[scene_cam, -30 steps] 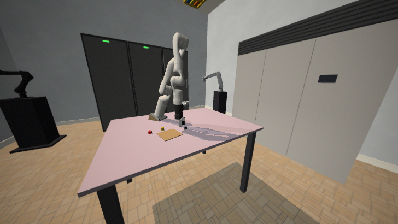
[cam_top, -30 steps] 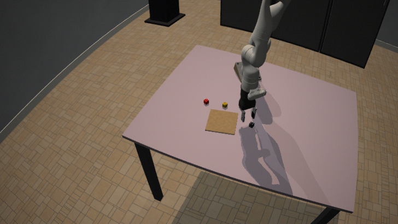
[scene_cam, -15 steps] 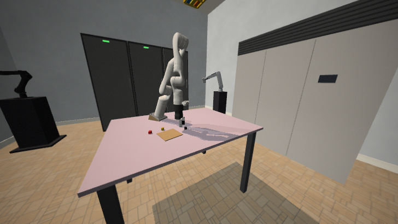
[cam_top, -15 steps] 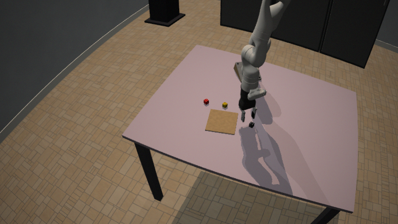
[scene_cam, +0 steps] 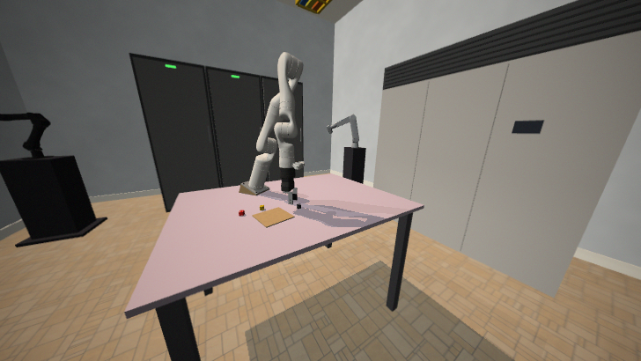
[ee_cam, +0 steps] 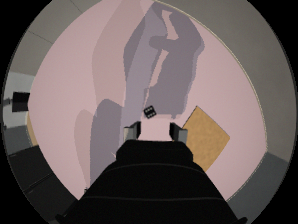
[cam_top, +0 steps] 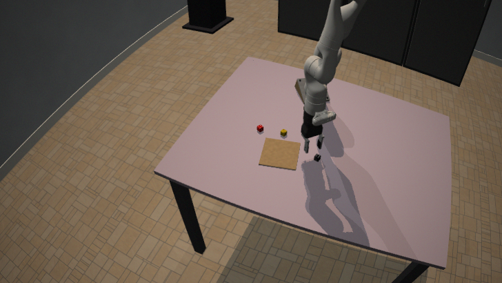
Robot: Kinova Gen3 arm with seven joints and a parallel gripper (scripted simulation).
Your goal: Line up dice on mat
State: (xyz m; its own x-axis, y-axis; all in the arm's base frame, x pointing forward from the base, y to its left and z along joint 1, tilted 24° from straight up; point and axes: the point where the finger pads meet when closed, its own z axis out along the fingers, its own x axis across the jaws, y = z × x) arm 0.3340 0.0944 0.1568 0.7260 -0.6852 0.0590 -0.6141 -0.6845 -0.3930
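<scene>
Tan mat (cam_top: 280, 154) (scene_cam: 273, 217) (ee_cam: 207, 135): flat on the bench (cam_top: 217, 140) (scene_cam: 202, 242) (ee_cam: 60, 75), bearing no die. Red die (cam_top: 259, 128) (scene_cam: 241, 212) and yellow die (cam_top: 283, 132) (scene_cam: 261, 207): apart from each other, both off the mat, toward its base-facing edge. Black die (cam_top: 317, 157) (scene_cam: 298, 206) (ee_cam: 150, 111): on the bench beside the mat, near the shadow of the arm; upper face apparently a six, subject to confirmation.

Tool (cam_top: 312, 148) (scene_cam: 292, 200) (ee_cam: 155, 128): released, spread to full width, pointing down near the black die; gripping nothing, touching nothing visible. Full spread presumably chosen to clear the die on both sides during descent.

Probable step: approach to the black die. Align with opposite side faces before lowering; avoid tipping, since each number must remain unchanged. If six is confirmed, reserve the mat's far end. Red and yellow values: too small to read.

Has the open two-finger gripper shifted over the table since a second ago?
No visible shift: in the top view, the two-finger gripper keeps its place beside the flat tan square mat.
</scene>
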